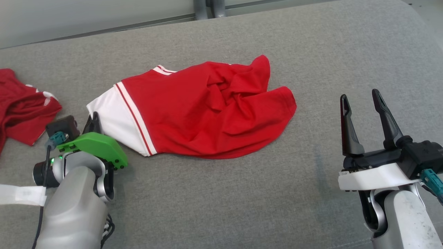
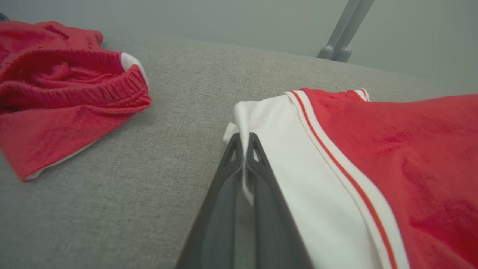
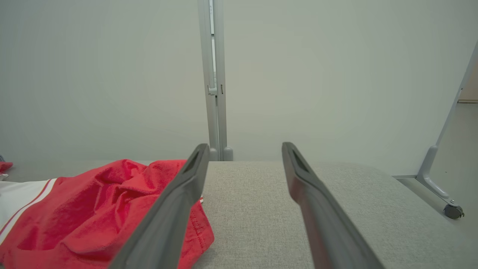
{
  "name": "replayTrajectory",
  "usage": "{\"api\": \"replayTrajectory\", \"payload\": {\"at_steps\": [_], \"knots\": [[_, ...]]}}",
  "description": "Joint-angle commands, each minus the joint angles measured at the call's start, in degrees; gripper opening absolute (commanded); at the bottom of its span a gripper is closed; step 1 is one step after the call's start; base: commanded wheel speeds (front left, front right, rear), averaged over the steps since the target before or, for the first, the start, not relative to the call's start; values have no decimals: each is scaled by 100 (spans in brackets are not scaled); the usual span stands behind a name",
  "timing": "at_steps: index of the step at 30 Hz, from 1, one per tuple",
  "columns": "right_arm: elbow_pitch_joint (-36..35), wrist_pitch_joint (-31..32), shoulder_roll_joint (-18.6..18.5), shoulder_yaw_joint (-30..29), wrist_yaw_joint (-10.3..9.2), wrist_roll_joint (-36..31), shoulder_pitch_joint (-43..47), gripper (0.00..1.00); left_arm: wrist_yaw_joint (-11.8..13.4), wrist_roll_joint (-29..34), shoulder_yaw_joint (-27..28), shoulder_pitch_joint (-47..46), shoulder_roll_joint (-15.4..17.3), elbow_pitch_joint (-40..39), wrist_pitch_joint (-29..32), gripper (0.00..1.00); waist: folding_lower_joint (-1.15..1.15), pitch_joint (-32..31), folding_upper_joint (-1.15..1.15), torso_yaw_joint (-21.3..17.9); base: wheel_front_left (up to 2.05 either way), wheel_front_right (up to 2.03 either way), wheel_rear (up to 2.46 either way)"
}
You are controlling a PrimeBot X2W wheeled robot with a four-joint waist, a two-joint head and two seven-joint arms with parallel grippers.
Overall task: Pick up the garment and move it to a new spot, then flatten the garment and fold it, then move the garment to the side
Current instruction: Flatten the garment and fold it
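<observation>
A red garment with a white band and stripes at its left end lies crumpled on the grey cushioned surface. My left gripper is at the garment's white left edge. In the left wrist view its fingers are shut on a fold of the white fabric. My right gripper stands open to the right of the garment, apart from it, nothing between its fingers. The garment's red edge lies left of them.
A second red piece of clothing with white trim lies at the far left of the surface, also in the left wrist view. A pale wall and grey metal posts stand behind the surface's far edge. A wheeled frame leg stands at the right.
</observation>
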Motion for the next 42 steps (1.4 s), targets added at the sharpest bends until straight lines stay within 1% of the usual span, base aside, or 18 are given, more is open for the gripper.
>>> {"api": "replayTrajectory", "payload": {"at_steps": [1, 8, 13, 18, 21, 27, 28, 29, 30, 31, 36, 38, 42], "knots": [[19, -20, -16, -21, 0, -34, 69, 100, 89, -53, 62, 161, 56, -94, -31, 0, 0, -149, 33, 303, 0, 0, 0], [75, -19, -17, -128, 0, -93, 80, 100, 506, -86, 225, 924, 148, -880, -76, 0, 0, -257, 33, 719, 0, 0, 0], [358, -19, -16, -172, 0, -59, 127, 100, 736, -66, 185, 1476, 146, -1605, -25, 0, 0, -310, 33, 884, 0, 0, 0], [660, -19, -17, -175, 0, -86, 144, 100, 982, -102, 134, 2049, 159, -2478, 168, 0, 0, -360, 33, 945, 0, 0, 0], [741, -19, -18, -164, 0, -74, 128, 100, 1164, -123, 149, 2426, 257, -3008, 317, 0, 0, -377, 33, 926, 0, 0, 0], [871, -19, -17, -97, 0, -53, 204, 100, 1447, -112, 109, 3017, 358, -3646, 555, 0, 0, -500, 33, 834, 0, 0, 0], [887, -20, -17, -89, 0, -52, 218, 100, 1490, -68, 103, 3068, 379, -3715, 528, 7, 0, -528, 33, 822, 0, 0, 0], [903, -20, -17, -79, 0, -54, 234, 100, 1533, -12, 86, 3113, 412, -3782, 499, 41, 0, -560, 33, 809, 0, 0, 0], [915, -19, -17, -70, 0, -53, 245, 100, 1566, 25, 73, 3140, 432, -3840, 481, 82, 0, -585, 33, 798, 0, 0, 0], [923, -20, -16, -58, 0, -51, 252, 100, 1594, 65, 62, 3161, 450, -3899, 468, 100, 0, -611, 33, 788, 0, 0, 0], [923, -19, -17, -60, 0, -45, 301, 100, 1634, 233, 38, 3107, 549, -4252, 323, 100, 0, -657, 33, 770, 0, 0, 0], [912, -19, -17, -61, 0, -37, 295, 100, 1598, 301, 17, 3033, 599, -4439, 237, 100, 0, -663, 33, 757, 0, 0, 0], [939, -19, -17, -55, 0, -35, 307, 100, 1542, 397, -52, 2963, 566, -4747, 127, 100, 0, -696, 33, 734, 0, 0, 0]]}}
